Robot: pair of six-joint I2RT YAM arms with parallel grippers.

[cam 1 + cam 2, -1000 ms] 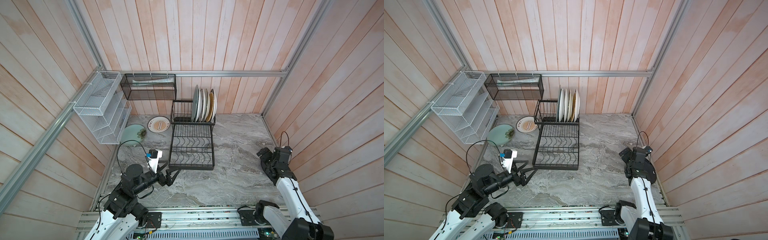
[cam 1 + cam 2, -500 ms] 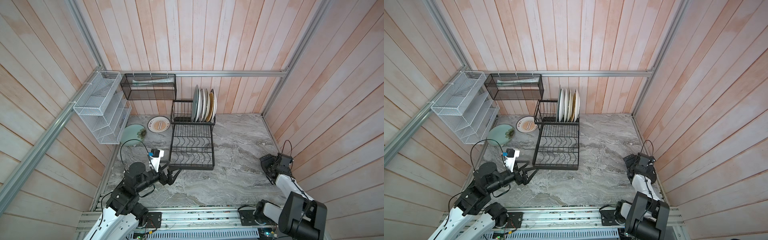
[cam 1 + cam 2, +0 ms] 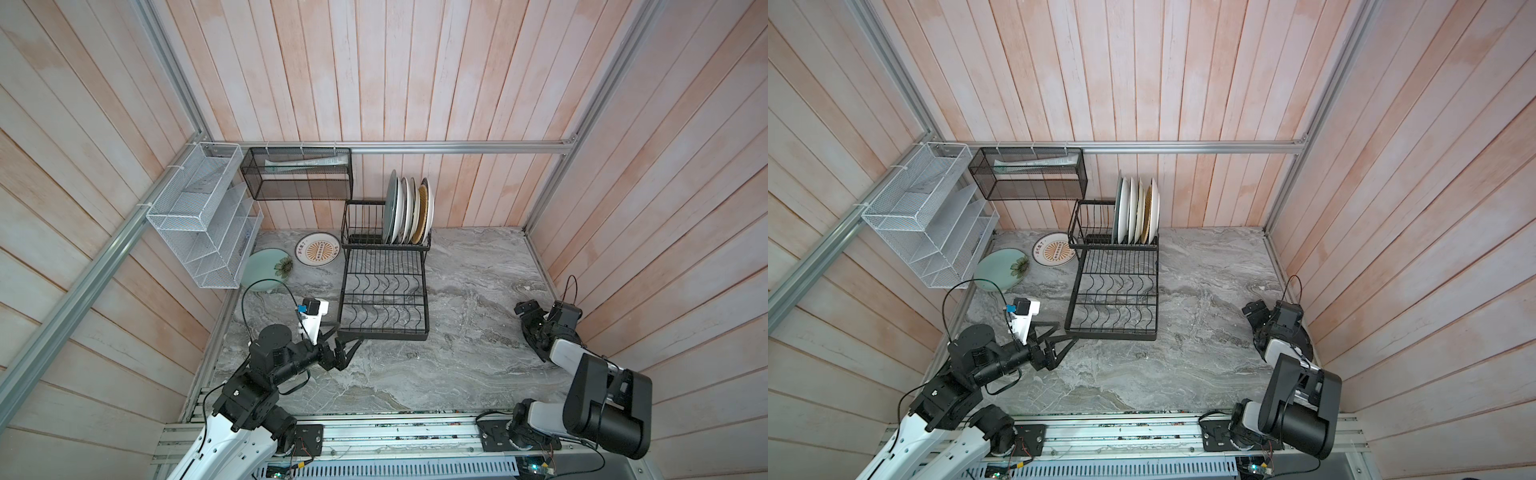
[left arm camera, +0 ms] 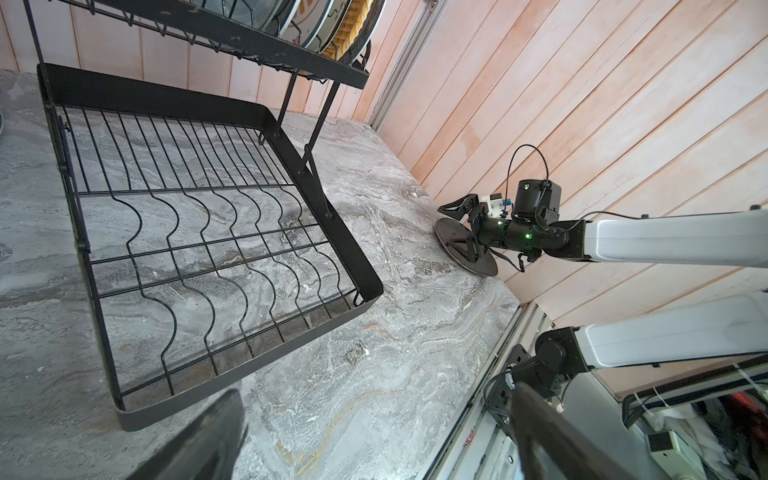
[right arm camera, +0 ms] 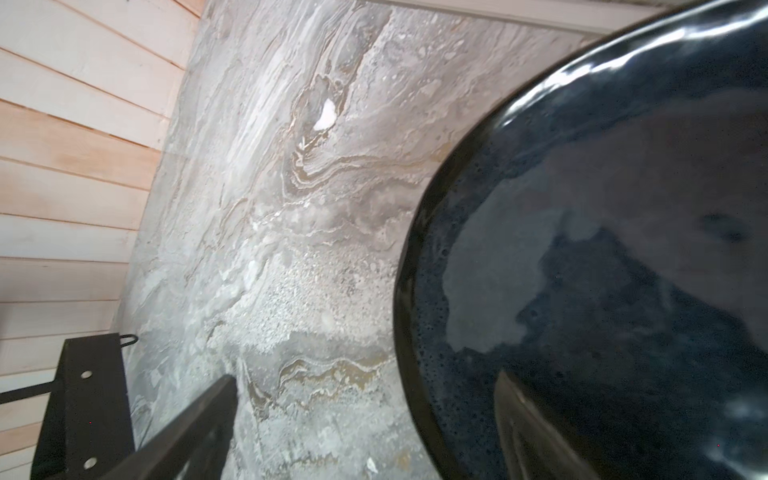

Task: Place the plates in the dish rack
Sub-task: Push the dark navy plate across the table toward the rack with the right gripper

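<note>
The black wire dish rack (image 3: 384, 336) (image 3: 1113, 333) stands mid-table, its near corner (image 4: 249, 365) in the left wrist view. Several plates (image 3: 409, 212) (image 3: 1138, 212) stand upright in its upper tier. A sunburst plate (image 3: 318, 248) (image 3: 1056, 249) and a pale green plate (image 3: 266, 270) (image 3: 1000, 268) lie flat left of it. A black plate (image 4: 449, 232) (image 5: 602, 270) (image 3: 1307, 347) lies by the right wall. My right gripper (image 3: 530, 328) (image 3: 1256, 328) (image 5: 361, 415) is open, one finger over that plate, the other beyond its rim. My left gripper (image 3: 347, 338) (image 3: 1065, 334) (image 4: 374, 432) is open and empty at the rack's front left corner.
A white mesh organizer (image 3: 199, 224) and a black mesh basket (image 3: 299, 178) hang on the walls at the back left. Wooden walls close in on three sides. A metal rail (image 3: 374, 432) runs along the table's front edge.
The right arm has folded down and its gripper has sunk onto the black plate by the right wall. The left gripper has edged slightly toward the rack's corner.
</note>
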